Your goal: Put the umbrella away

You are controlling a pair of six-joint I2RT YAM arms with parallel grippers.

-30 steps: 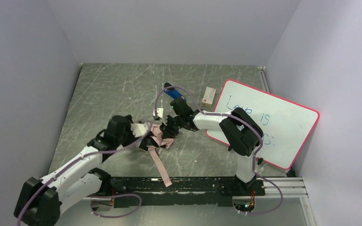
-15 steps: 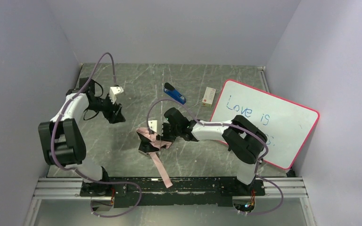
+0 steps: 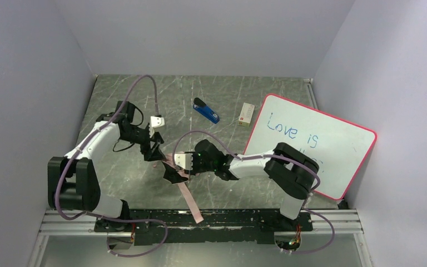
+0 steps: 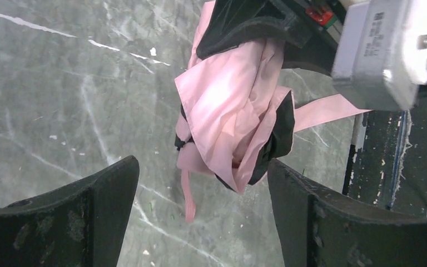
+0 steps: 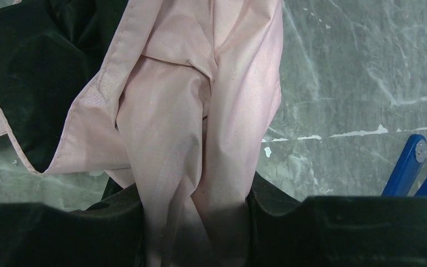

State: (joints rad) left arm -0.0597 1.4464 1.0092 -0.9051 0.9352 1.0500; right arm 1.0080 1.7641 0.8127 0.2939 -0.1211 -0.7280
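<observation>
Top external view: whiteboard says "Love is"; right gripper is pinching the umbrella, left gripper gaping wide beside it.

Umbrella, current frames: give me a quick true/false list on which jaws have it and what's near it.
1. The right jaws are closed on the umbrella, on its pink fabric. True.
2. The left jaws grip it too. False: they stand wide open and are not closed on it.
3. The blue stapler lies on top of the umbrella. False: it lies apart from it, farther back.
4. The umbrella's pink strap trails toward the near edge. True.
</observation>
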